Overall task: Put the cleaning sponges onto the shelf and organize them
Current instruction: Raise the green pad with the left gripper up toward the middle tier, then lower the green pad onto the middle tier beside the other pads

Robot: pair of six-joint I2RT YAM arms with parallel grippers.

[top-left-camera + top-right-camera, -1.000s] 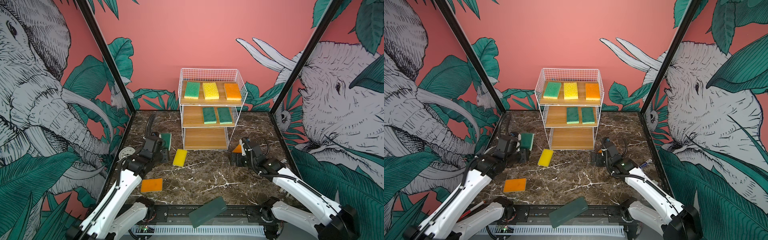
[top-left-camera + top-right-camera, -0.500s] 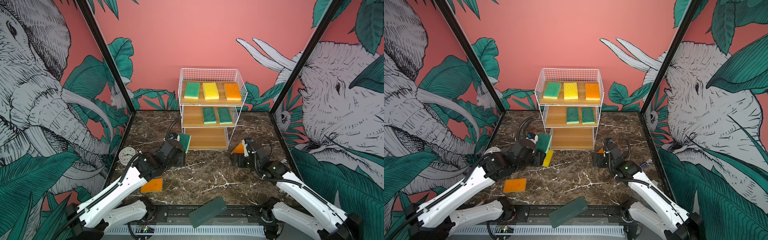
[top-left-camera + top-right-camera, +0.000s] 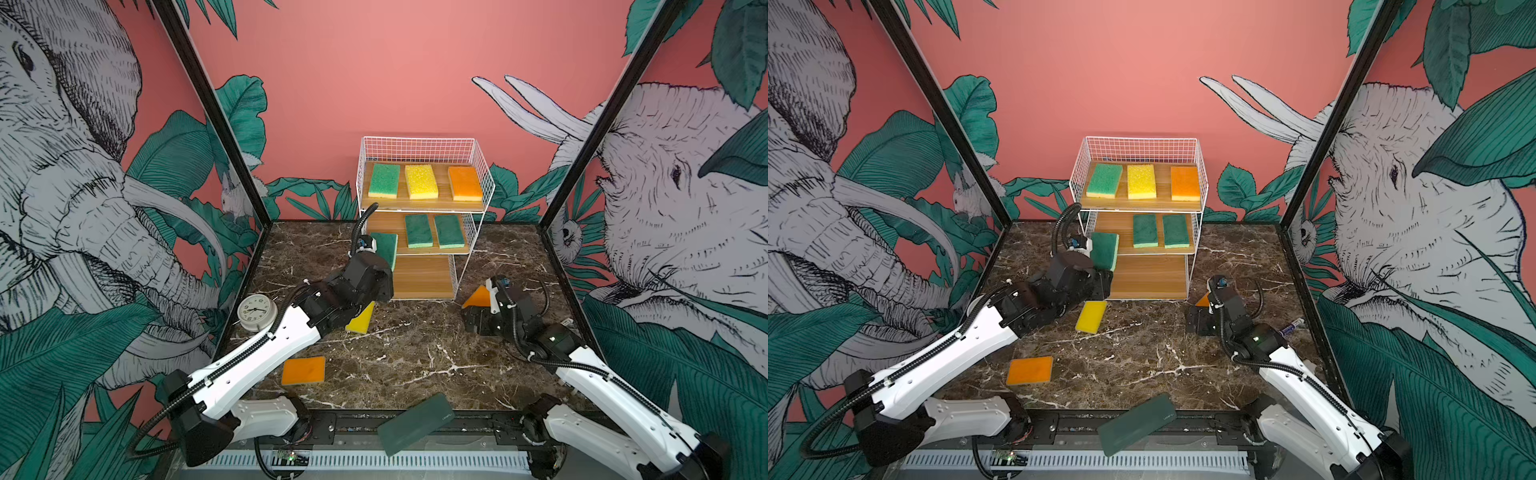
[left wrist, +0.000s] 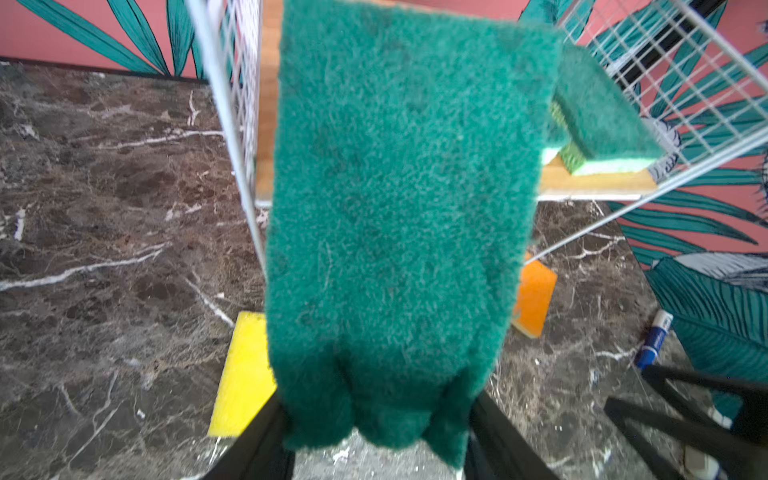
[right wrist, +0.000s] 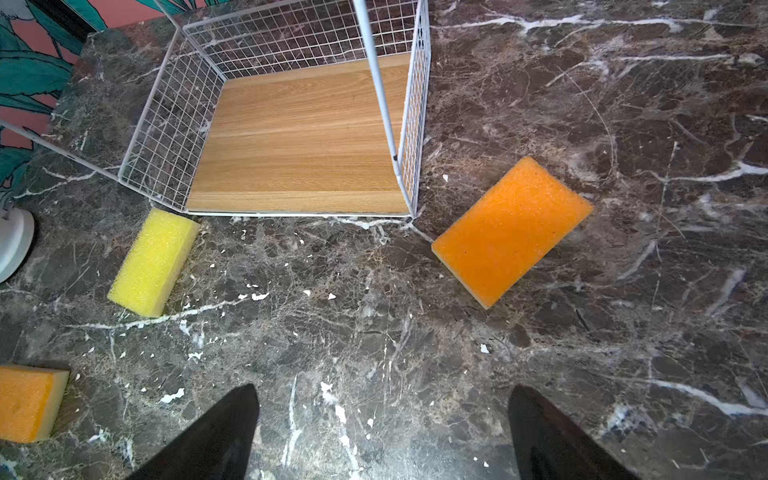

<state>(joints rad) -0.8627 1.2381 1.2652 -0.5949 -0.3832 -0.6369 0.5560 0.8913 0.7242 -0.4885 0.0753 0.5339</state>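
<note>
Green scouring fibre covers the held sponge [image 3: 386, 249], which we see in both top views standing upright in the left jaws at the left front edge of the shelf [image 3: 419, 143], level with its middle board. A row of three sponges [image 3: 420, 181] lies on the top board and a green pair [image 3: 417, 230] on the middle one. On the tabletop [image 3: 415, 353] lie a yellow sponge [image 3: 360, 322], a near orange sponge [image 3: 303, 370] and, just beside the right jaws, a far orange sponge [image 3: 478, 297].

From the left wrist, we find the left jaws clenched on the lower end of the held sponge [image 4: 395, 228], with the shelf's wire close behind it.

From the right wrist, we see the right jaws spread wide and released above the tabletop. The far orange sponge [image 5: 513, 230] sits just beside one front corner of the shelf, and the yellow sponge [image 5: 153, 262] near the other.
</note>
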